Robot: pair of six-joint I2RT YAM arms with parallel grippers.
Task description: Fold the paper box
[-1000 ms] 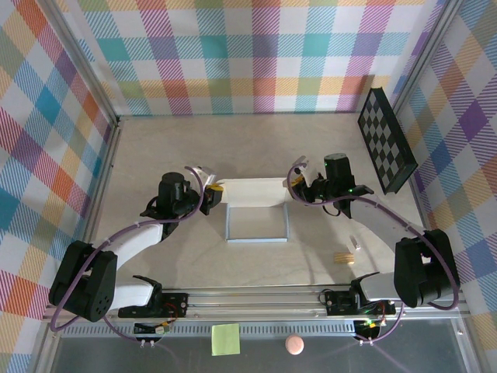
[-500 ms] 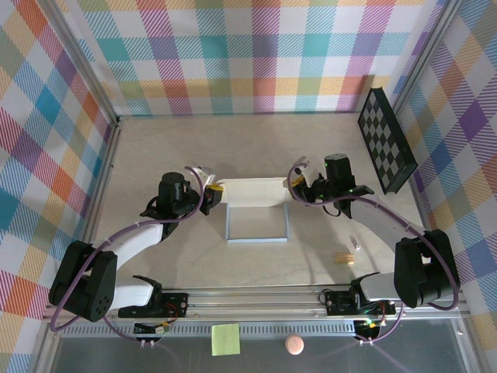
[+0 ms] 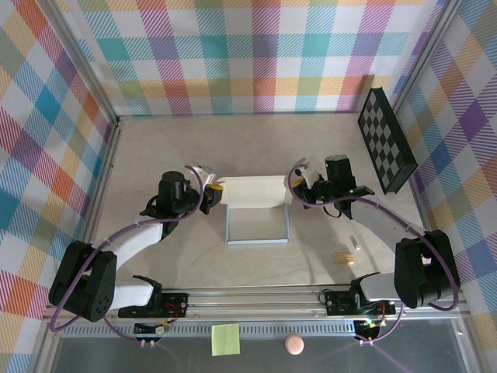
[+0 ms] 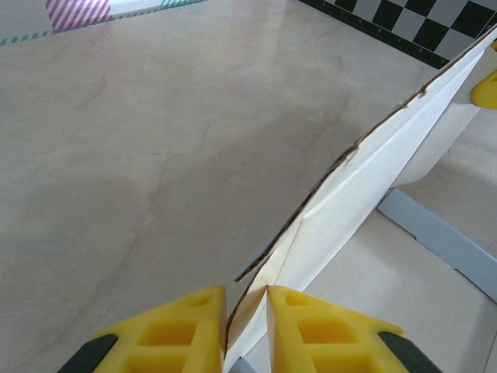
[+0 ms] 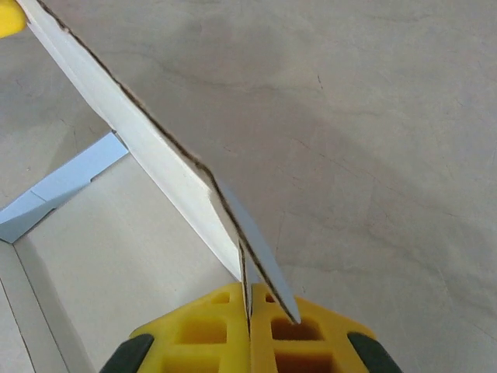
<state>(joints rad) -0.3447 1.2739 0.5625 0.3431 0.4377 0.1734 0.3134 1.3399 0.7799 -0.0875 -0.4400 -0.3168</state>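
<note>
The thin off-white cardboard paper box point(image 3: 257, 224) is lying at the middle of the pale marbled table point(image 3: 155, 155), between the two arms. Its far flap point(image 3: 255, 192) is standing raised off the flat base. The left end effector point(image 4: 246, 292) is part open around one end of that flap and the right end effector point(image 5: 250, 294) is clenching the other. Judged progress: well along, with the grey-blue side rims folded up and the far flap still to close. The card is showing a matte face, a raw brown edge and a crisp crease, and is appearing light and easily bent
</note>
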